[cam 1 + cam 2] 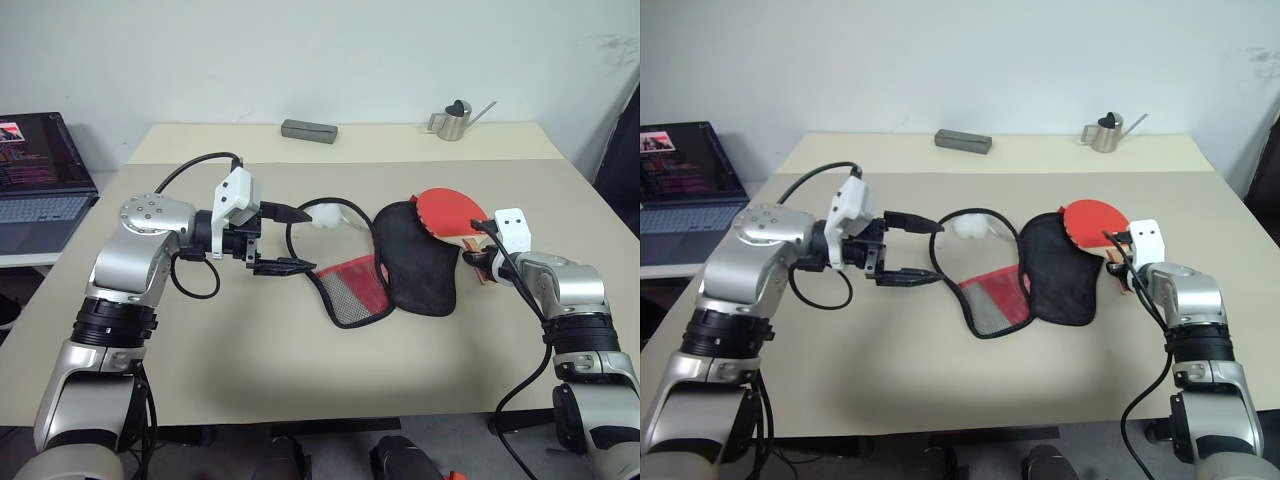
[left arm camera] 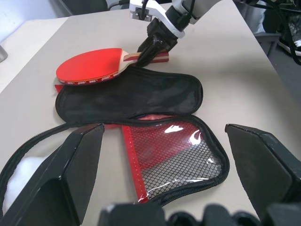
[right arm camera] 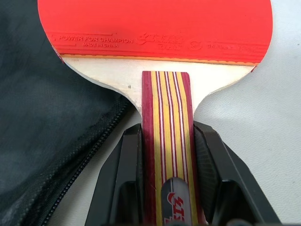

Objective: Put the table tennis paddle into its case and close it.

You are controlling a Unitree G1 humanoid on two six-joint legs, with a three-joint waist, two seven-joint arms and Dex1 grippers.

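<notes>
Currently table tennis paddle [image 1: 447, 211] lies toward right side of surface [image 1: 250, 360], red blade overlapping far end of case's black flap. Right pincer [image 3: 165, 181] clamped on striped wooden handle, one finger on each side. Case [image 1: 400, 268] unzipped and spread flat mid-surface: black half beside paddle, red mesh half nearer front edge. Left pincer [image 1: 283, 238] hovers just left of case, fingers spread wide, holding nothing. Grey block [image 1: 309, 130] and small metal watering can [image 1: 456, 119] near far edge.
</notes>
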